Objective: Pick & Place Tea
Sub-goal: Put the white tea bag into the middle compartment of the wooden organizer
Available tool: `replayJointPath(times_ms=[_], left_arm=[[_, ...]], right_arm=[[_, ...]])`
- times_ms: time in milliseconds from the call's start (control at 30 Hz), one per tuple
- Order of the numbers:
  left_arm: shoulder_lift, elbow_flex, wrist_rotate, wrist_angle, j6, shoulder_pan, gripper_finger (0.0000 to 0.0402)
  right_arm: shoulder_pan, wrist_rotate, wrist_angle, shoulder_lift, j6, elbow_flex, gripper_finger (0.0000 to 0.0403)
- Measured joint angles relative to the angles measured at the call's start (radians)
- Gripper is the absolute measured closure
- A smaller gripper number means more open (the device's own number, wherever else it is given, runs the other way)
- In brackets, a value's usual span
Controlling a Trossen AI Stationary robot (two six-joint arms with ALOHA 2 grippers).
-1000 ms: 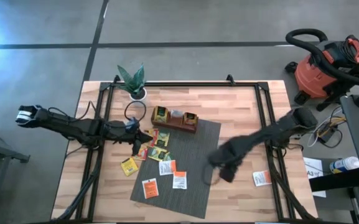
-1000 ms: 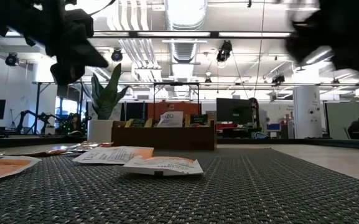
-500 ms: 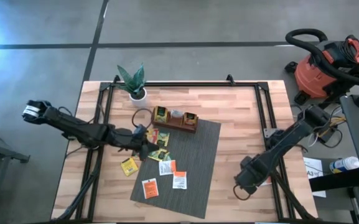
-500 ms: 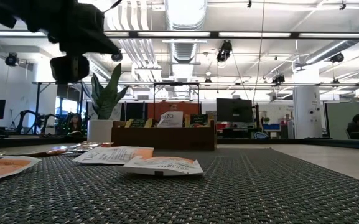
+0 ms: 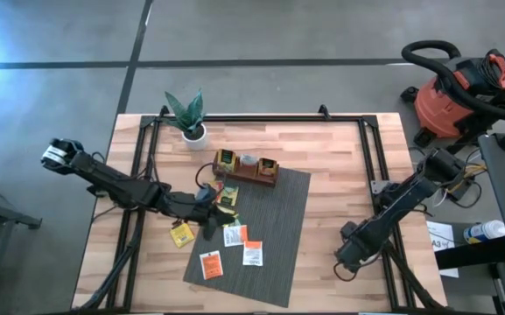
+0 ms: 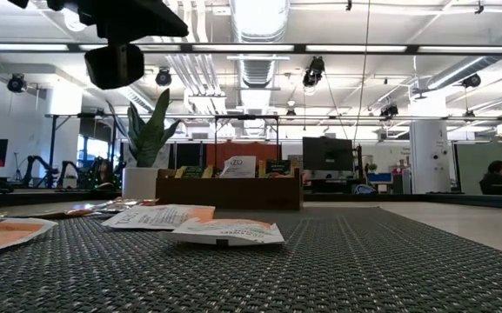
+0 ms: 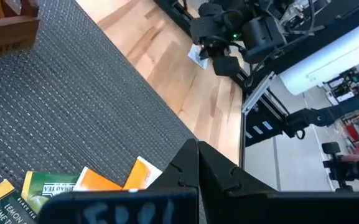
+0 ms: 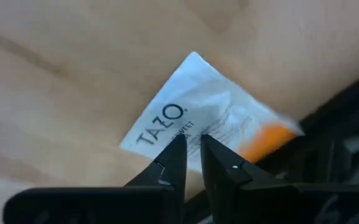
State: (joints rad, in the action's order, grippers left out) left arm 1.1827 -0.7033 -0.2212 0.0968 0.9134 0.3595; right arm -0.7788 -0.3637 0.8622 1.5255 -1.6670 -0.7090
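Pick-up step: the right gripper (image 8: 191,163), at the table's four o'clock edge, hovers over a white-and-orange paper tea sachet (image 8: 198,118), fingers nearly together, apparently not yet pinching it. Next: descend, pinch. Left gripper (image 7: 195,168), fingers pressed together, hangs over the woven grey mat (image 7: 73,106).

Grey woven mat (image 5: 265,229), fine ribbed weave, lies on a pale blond wood-grain table (image 5: 331,166). Brown wooden tray (image 5: 246,170) sits at the mat's far edge. On the mat: white-and-orange sachets (image 5: 252,254), one orange sachet (image 5: 210,265), green sachets (image 5: 227,199) nearer the tray. One yellow sachet (image 5: 181,234) lies just off the mat's left edge. White sachet with orange end and dark lettering (image 8: 198,118) on bare wood, right of the mat. Green-leaved plant in white pot (image 5: 188,115) beyond the tray. Both arms black.
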Motion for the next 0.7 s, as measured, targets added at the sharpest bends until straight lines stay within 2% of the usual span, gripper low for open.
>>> replayJointPath(times_ms=[200, 333, 533, 700], left_arm=[[0.022, -0.013, -0.01, -0.002, 0.0, 0.0, 0.0401], [0.022, -0.013, -0.038, -0.003, -0.001, 0.0, 0.0401], [0.022, -0.013, -0.096, 0.0, -0.002, -0.004, 0.0401], [0.022, -0.014, -0.118, 0.001, 0.001, -0.004, 0.0401]], right_arm=[[0.002, -0.032, -0.101, 0.009, -0.026, 0.052, 0.0375], [0.025, -0.015, -0.136, 0.009, -0.035, 0.058, 0.0374], [0.103, 0.086, -0.195, 0.006, 0.019, 0.055, 0.0374], [0.191, 0.24, -0.298, 0.006, 0.089, 0.05, 0.0374]])
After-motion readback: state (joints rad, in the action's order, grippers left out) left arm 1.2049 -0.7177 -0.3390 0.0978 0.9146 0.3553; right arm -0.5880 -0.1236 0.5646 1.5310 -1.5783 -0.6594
